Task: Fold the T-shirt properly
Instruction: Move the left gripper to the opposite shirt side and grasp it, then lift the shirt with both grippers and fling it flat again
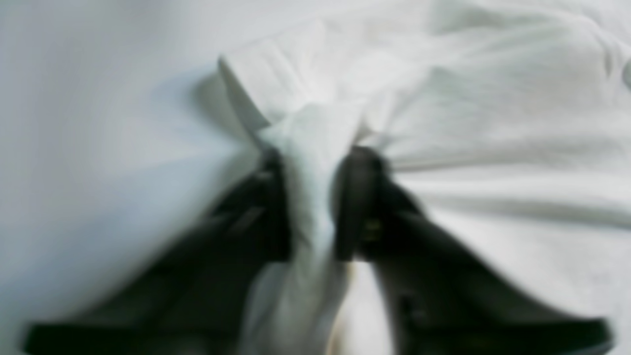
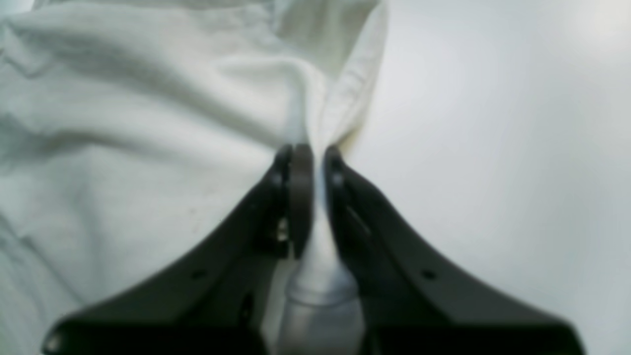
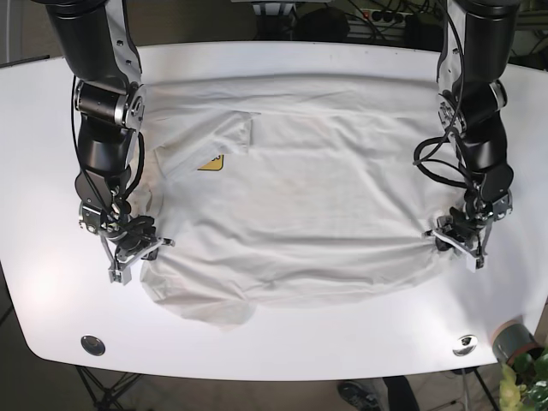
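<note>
Black fingers (image 1: 360, 197) of the left gripper (image 1: 315, 162) pinch the blurred T-shirt (image 3: 317, 205); right gripper (image 2: 308, 158) likewise clamps cloth, apparently a hem.

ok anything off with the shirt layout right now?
Yes. The T-shirt lies unevenly: a sleeve is flipped over the body, partly covering a yellow print, and the near hem sags, bunched. Both grippers pinch its edges.

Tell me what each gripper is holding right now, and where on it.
Both hold the T-shirt. The left gripper pinches a bunched fold at one side edge; the right gripper pinches the opposite side edge.
</note>
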### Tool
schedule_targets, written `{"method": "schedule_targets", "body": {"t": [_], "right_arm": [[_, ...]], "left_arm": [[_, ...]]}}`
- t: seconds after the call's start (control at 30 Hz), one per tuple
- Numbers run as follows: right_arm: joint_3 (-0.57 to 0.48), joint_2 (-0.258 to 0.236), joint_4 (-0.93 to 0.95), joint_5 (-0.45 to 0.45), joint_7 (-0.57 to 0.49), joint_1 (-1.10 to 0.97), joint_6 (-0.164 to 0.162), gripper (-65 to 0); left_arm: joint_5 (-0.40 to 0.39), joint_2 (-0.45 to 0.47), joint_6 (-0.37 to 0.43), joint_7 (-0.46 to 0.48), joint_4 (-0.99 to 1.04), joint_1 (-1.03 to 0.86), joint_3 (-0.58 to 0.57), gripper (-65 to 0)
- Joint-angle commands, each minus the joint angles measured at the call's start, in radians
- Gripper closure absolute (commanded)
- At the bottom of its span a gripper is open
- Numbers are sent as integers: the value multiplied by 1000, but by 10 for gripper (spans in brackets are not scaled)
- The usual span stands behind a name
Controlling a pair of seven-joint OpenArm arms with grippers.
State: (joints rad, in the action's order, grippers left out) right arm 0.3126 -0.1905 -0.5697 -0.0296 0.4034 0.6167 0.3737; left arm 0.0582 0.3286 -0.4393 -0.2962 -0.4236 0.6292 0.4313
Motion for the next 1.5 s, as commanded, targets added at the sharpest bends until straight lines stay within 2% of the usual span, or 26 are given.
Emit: {"method": "schedule_targets", "body": {"t": [0.0, 0.1, 0.23, 0.37, 0.6, 0.67, 0.73, 0.8, 0.87, 1.1, 1.17, 1.33, 1.47], "right_arm": [[0, -7, -57, -6, 15, 16, 5, -24], [0, 18, -126, -6, 47, 4, 5, -22], [0, 27, -252, -6, 119, -36, 5, -22], [0, 27, -376, -6, 196, -64, 6, -22], [-3, 26, -511, -6, 282, -57, 6, -22], [-3, 23, -536, -6, 306, -21, 9, -22], [-3, 21, -543, -6, 328, 4, 26, -22], [-5, 6, -548, -2, 352, 42, 49, -22], [-5, -13, -545, -3, 374, 81, 57, -22], [-8, -68, -539, -6, 427, 266, 57, -22], [-28, -76, -540, -6, 449, 320, 61, -22], [-117, -123, -540, -6, 515, 492, 104, -22], [-155, -128, -545, -5, 562, 633, 109, -22]], "left_arm": [[9, 25, 4, -14, -10, 14, 2, 0], [7, 25, 4, -7, -22, 14, 4, 0], [9, 20, 4, -22, -162, -13, 39, 0], [9, -12, 4, -128, -329, -53, 70, 0], [9, -56, 4, -243, -578, -75, 73, 0], [9, -69, 4, -281, -634, -68, 73, 0], [9, -81, 4, -303, -679, -47, 70, 0], [9, -95, 4, -338, -729, -25, 50, 0], [9, -98, 4, -370, -772, -9, 33, 0], [9, -101, 4, -449, -868, 139, 25, 0], [9, -101, 4, -461, -872, 189, 25, 0], [10, -98, 4, -512, -871, 352, 25, 0], [10, -96, 4, -519, -872, 464, 25, 0]]}}
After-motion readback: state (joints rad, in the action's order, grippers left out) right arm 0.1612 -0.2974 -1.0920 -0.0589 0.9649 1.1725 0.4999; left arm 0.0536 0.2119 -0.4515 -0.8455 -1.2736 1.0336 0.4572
